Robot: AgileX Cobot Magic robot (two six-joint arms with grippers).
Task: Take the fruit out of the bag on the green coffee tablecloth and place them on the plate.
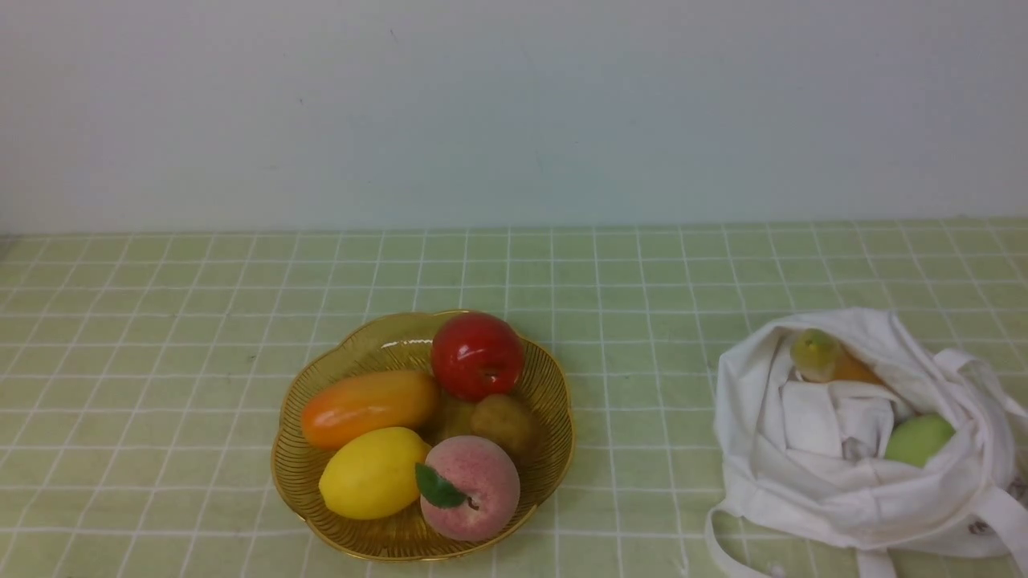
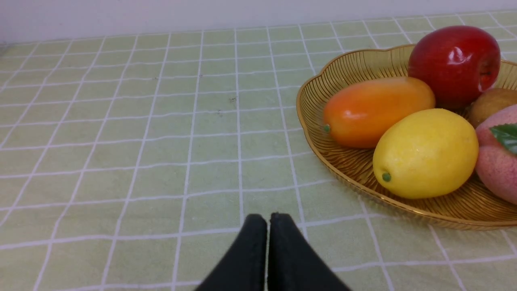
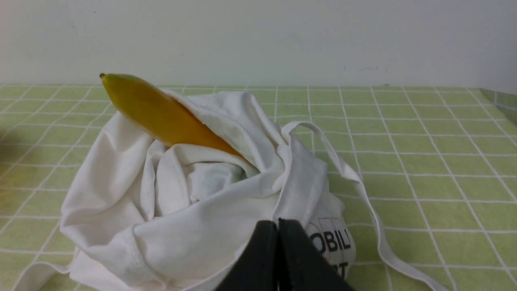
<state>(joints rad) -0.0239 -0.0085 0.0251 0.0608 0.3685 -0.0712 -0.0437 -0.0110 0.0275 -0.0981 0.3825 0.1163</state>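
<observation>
Left gripper: black fingers pressed together, nothing between them, low over bare green tablecloth, the plate at about 2 o'clock from it in its wrist view. Right gripper: fingers likewise clenched and empty, just in front of the bag; contact with the tablecloth cannot be told.

Writing: dark print on the bag reads "OBIL" with "RT" beneath, partly cut off by folds and the gripper.

Bag: white, crumpled, mouth open, straps trailing on the cloth, at 3 o'clock from the plate in the front view and well apart from it. Inside it: a pale green round fruit and a yellow-green long fruit, the tip poking out of the mouth, long axis tilted, pointing toward 10 o'clock in the right wrist view.

Plate: amber, ribbed, scalloped. Red apple at its 12 o'clock, glossy. With it: orange oblong fruit, lemon, peach, brown fruit.
</observation>
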